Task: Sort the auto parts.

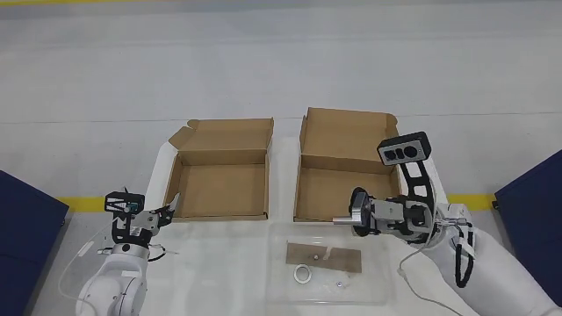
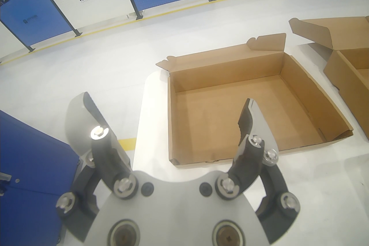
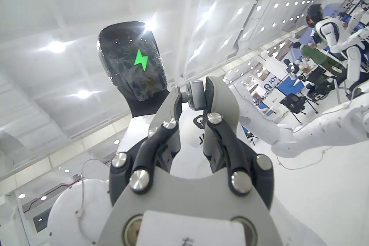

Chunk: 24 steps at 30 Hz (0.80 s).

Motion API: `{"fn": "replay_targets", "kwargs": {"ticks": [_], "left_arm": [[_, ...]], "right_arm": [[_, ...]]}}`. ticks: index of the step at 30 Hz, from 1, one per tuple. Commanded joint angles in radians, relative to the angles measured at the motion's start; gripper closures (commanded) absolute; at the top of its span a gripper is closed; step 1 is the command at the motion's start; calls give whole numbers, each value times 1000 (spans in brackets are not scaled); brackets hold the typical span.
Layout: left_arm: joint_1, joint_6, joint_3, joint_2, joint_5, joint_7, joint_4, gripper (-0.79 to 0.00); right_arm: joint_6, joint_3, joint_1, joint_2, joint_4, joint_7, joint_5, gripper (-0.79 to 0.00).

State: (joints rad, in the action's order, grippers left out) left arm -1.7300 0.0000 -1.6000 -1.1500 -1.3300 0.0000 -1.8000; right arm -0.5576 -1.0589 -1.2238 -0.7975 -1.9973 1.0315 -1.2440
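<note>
My right gripper (image 1: 351, 214) is turned upward just in front of the right cardboard box (image 1: 338, 189). In the right wrist view this gripper (image 3: 192, 91) is shut on a small grey metal part (image 3: 194, 99) pinched between its fingertips. My left gripper (image 1: 167, 207) hangs at the table's left edge, beside the front left corner of the left cardboard box (image 1: 219, 189). Its fingers stand open with nothing between them (image 2: 167, 100). The left box (image 2: 230, 114) has nothing inside. A clear tray (image 1: 369, 290) near the front holds a white ring (image 1: 303, 273) and a small metal piece (image 1: 338, 283).
A brown cardboard strip (image 1: 323, 256) lies in the clear tray. Both boxes have their lids folded back toward the far side. The right box's corner (image 2: 351, 68) shows in the left wrist view. Blue panels stand by the table at the left (image 1: 26, 224) and right (image 1: 536, 202).
</note>
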Motion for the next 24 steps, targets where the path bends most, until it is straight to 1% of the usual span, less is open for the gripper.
{"fn": "replay_targets", "kwargs": {"ticks": [1, 4, 8, 13, 18, 24], "left_arm": [[0, 0, 0, 0, 0, 0, 0, -785], [0, 0, 0, 0, 0, 0, 0, -785], [0, 0, 0, 0, 0, 0, 0, -785], [0, 0, 0, 0, 0, 0, 0, -785], [0, 0, 0, 0, 0, 0, 0, -785], [0, 0, 0, 0, 0, 0, 0, -785]], "right_arm": [[-3, -3, -8, -6, -5, 7, -12, 0], [-11, -5, -19, -16, -10, 37, -58, 0], [-7, -1, -26, -32, -9, 116, -151, 0], [-16, 7, -35, -55, 0, 177, -250, 0], [-22, 15, -49, -81, 4, 209, -368, 0], [-7, -3, -75, -112, 10, 224, -480, 0]]}}
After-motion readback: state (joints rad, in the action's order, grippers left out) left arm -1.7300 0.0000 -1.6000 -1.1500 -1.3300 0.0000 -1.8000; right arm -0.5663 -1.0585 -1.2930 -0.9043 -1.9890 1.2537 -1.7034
